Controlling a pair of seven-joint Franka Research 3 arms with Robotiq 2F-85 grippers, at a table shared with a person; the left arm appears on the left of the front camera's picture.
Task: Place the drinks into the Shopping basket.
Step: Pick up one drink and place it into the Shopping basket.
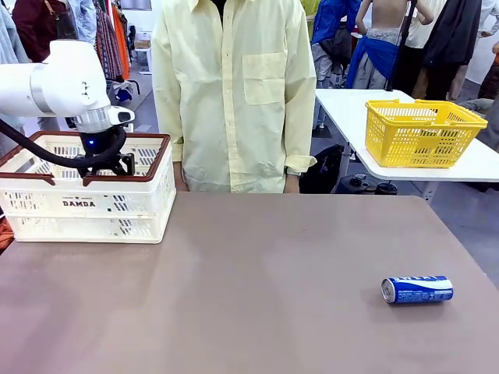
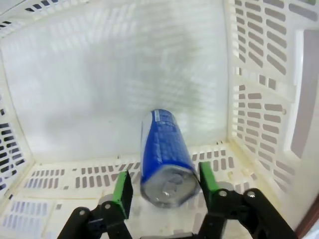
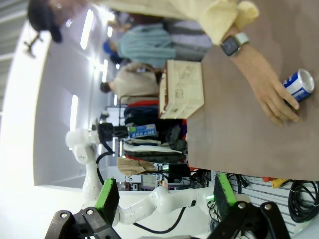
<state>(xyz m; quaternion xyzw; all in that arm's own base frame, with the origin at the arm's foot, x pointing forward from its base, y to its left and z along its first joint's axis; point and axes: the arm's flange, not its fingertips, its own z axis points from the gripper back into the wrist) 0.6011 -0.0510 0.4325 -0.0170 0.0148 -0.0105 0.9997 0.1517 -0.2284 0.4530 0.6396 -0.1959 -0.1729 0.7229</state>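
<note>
Left wrist view, inside the Shopping basket (image 2: 259,99): the left gripper (image 2: 164,181) is opening wide around a blue can (image 2: 164,149), one green pad (image 2: 122,189) clear of it, the other seemingly touching. If that pad drags as the gripper lifts, the can could tip or ride up. Well off to this gripper's right, a second blue can (image 1: 417,290) lies sideways on the table (image 1: 249,296); a nudge would roll it. The right gripper (image 3: 165,196) gapes, empty.
</note>
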